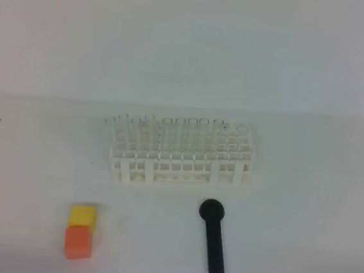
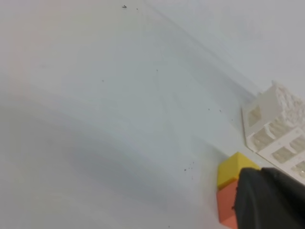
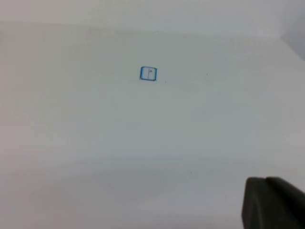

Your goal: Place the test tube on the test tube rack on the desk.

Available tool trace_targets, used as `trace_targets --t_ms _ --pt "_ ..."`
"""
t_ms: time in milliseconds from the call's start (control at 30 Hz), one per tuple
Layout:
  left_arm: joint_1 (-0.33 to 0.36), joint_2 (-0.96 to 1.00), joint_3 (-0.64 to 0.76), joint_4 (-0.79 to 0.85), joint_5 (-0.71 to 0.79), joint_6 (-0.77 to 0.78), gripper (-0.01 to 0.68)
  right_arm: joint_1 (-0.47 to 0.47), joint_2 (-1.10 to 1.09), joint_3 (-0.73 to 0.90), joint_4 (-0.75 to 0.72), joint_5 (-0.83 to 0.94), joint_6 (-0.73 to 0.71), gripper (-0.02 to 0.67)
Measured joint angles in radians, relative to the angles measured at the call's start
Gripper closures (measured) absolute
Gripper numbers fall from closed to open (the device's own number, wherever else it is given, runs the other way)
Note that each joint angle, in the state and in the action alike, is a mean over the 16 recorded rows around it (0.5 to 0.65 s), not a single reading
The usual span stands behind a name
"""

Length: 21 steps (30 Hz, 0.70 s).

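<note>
Glass is hard to pick out on so pale a surface; I cannot find the test tube lying loose anywhere, and the only hint of it is a line of faint rings (image 1: 170,120) above the back row of the test tube rack (image 1: 181,156), which may be rims of tubes standing in the holes, though I cannot be sure; the white rack sits in the middle of the desk (image 1: 304,206), long side towards the arms, probably so either can reach its holes from above; just in front of it lies a black round-headed tool (image 1: 214,239), head towards the rack, apart from it; well to the left a yellow cube (image 1: 83,215) touches an orange cube (image 1: 78,241); far right, a small blue square mark (image 3: 148,73) sits on the desk; the left gripper (image 2: 271,200) shows only as a dark corner hanging over the cubes, the right gripper (image 3: 274,202) likewise over bare desk; both are closed up with nothing seen in them, so I judge no tube is in hand.
</note>
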Motion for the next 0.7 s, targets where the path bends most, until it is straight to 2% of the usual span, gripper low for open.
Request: trace_targets --t_ms 500,700 --pt "0.0 0.004 -0.006 -0.001 0.003 0.0 0.674 0.071 -0.004 -0.002 -0.006 0.015 0.011 0.65" --pt "0.022 -0.005 0.006 0.001 -0.003 0.0 0.674 0.083 -0.004 -0.002 -0.006 0.015 0.011 0.65"
